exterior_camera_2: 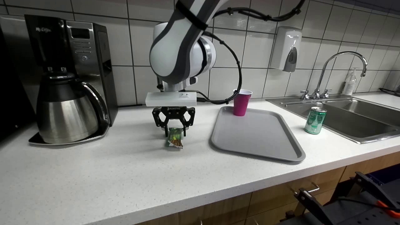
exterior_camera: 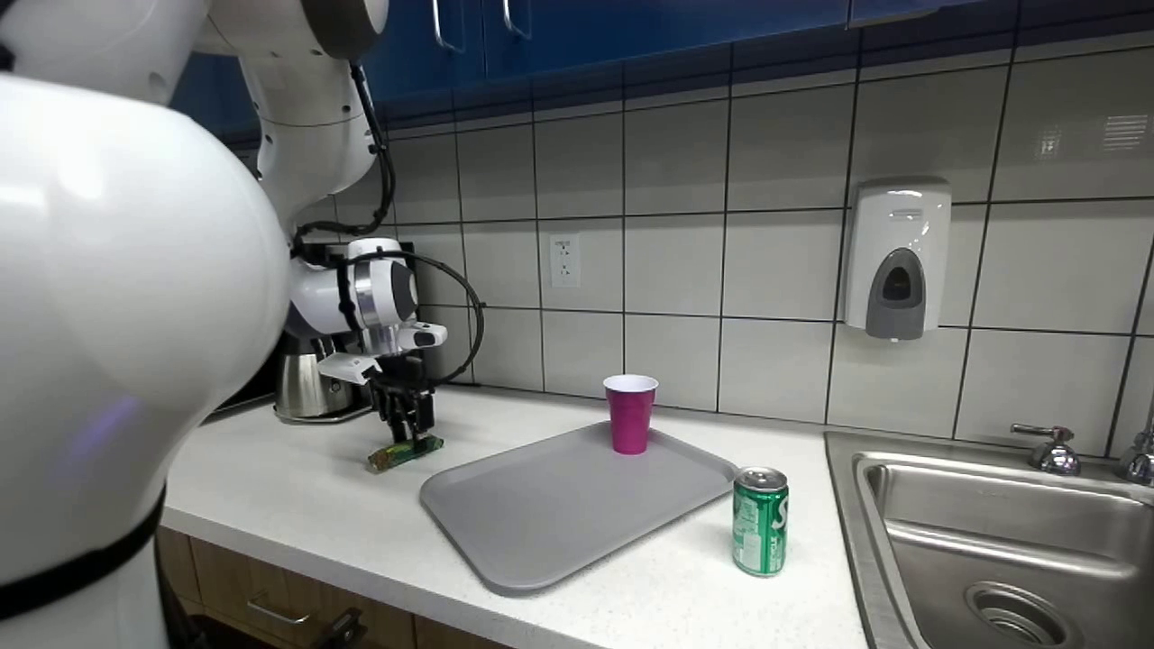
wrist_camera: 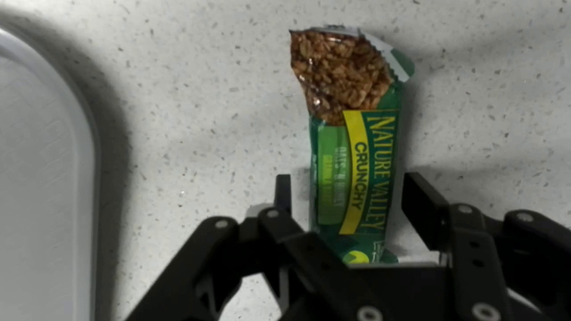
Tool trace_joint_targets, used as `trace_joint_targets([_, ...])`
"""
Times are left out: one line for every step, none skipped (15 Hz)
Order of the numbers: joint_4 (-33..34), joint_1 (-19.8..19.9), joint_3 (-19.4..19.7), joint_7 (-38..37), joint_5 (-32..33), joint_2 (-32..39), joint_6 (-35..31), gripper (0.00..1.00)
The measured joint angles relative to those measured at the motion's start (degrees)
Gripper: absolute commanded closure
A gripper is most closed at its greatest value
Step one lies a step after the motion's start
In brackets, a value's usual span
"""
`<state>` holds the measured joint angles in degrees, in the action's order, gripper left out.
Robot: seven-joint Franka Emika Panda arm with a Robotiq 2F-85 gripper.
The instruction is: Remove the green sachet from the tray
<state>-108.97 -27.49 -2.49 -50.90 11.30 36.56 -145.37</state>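
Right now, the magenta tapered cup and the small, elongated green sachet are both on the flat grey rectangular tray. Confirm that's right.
Not quite: the green sachet lies on the white speckled countertop, beside the grey tray, as both exterior views show. The magenta cup is on the tray.

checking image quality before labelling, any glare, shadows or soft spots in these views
Wrist view: large print on the Nature Valley granola bar reads clearly, dark shadow beside the tray; in an exterior view, glare on the white robot arm.

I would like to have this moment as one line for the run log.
sachet: on counter, off tray | gripper: open, straddling sachet | cup: upright on tray | can: upright on counter
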Motion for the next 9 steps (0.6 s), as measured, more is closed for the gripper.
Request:
trace_joint_targets([0.2, 0.0, 0.0, 0.1, 0.0, 0.0, 0.0, 0.01])
trace_joint_targets([0.4, 0.0, 0.1, 0.1, 0.0, 0.0, 0.0, 0.00])
trace_joint_targets([0.6, 0.0, 0.1, 0.1, 0.0, -0.1, 0.0, 0.00])
trace_joint_targets([0.8, 0.0, 0.2, 0.1, 0.0, -0.2, 0.0, 0.00])
trace_joint_targets([0.8, 0.0, 0.2, 0.1, 0.0, -0.6, -0.1, 0.00])
trace_joint_targets([0.8, 0.0, 0.3, 0.1, 0.0, -1.0, -0.1, 0.00])
trace_joint_targets([0.8, 0.0, 0.3, 0.1, 0.0, -1.5, -0.1, 0.00])
trace_joint_targets([0.7, 0.0, 0.3, 0.1, 0.0, -2.2, -0.1, 0.00])
trace_joint_targets([0.5, 0.0, 0.3, 0.1, 0.0, -3.1, -0.2, 0.00])
